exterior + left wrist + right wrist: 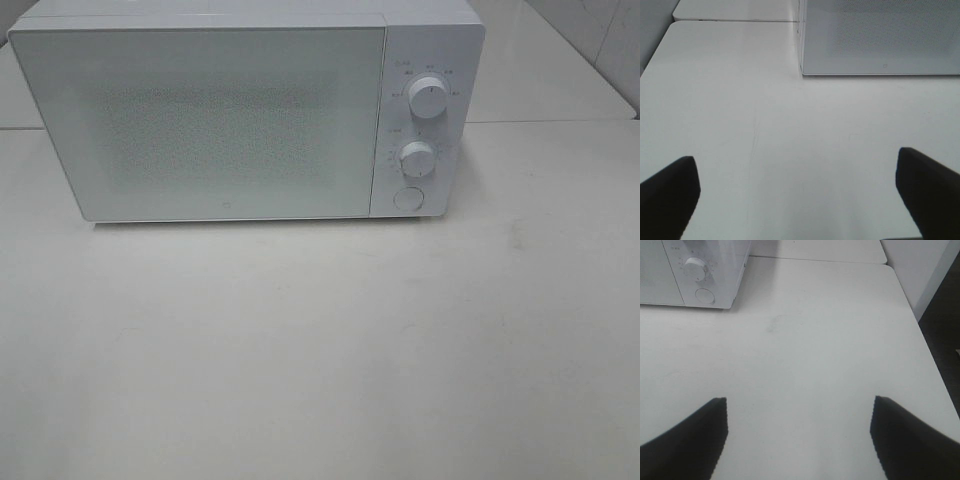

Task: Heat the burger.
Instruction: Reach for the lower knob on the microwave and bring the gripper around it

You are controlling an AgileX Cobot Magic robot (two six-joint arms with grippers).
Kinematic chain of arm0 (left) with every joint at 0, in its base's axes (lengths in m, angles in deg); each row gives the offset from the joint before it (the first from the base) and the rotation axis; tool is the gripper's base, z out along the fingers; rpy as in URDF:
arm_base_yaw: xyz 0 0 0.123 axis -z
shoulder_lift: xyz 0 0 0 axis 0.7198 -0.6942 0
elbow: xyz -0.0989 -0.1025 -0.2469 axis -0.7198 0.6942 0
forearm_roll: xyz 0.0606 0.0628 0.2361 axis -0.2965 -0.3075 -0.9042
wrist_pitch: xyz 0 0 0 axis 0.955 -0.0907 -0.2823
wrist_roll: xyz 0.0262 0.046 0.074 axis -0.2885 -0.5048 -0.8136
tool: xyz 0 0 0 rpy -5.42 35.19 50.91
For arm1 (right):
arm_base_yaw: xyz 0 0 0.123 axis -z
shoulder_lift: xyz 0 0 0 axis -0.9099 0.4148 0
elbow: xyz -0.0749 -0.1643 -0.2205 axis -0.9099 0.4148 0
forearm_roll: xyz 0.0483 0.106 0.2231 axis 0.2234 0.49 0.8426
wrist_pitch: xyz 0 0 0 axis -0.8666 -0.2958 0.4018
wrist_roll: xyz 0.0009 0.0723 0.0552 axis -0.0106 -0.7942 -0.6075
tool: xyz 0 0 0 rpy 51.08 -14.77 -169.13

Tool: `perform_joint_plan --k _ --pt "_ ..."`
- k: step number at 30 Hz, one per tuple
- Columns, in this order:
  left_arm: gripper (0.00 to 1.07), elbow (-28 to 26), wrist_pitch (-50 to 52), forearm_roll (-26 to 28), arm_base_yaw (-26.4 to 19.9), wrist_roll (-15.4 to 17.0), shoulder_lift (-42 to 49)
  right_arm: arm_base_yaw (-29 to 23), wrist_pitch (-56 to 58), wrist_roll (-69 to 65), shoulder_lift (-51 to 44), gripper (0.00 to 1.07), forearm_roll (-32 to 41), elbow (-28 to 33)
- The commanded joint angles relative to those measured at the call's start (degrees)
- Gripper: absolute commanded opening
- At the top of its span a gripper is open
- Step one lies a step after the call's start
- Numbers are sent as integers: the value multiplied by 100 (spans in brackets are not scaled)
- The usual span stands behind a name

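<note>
The burger is out of view in every frame. A white microwave [245, 110] stands at the back of the white table [320, 340] with its door shut, two dials [428, 97] and a round button [407, 198] on its right panel. Neither arm shows in the exterior high view. My left gripper [797, 187] hangs open over bare table, short of the microwave's front left corner [802, 70]. My right gripper [797, 432] is open too, over bare table, short of the microwave's control panel [697, 270]. Nothing lies between either pair of fingers.
The table's right edge [927, 350] drops off to a dark floor in the right wrist view. A seam [560, 122] joins a second table behind the microwave. The table's left edge [652, 60] runs near the left gripper.
</note>
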Motion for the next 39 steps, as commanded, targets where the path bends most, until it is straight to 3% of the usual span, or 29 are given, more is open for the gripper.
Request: perform_joint_plan --k 1,15,23,32,39 --pt "100 -6 -11 29 -11 34 103 29 -46 -46 -166 76 -29 11" --pt "100 -6 -11 29 -11 34 103 29 -132 -46 -126 76 -17 -74" --pt "100 -6 -11 29 -11 34 103 29 -819 -46 -115 76 -17 -160" --pt "100 -6 -11 29 -11 34 103 29 -1329 -52 819 76 -17 -160" --pt "100 -6 -11 29 -11 34 103 29 -2343 -52 1788 76 -11 -29"
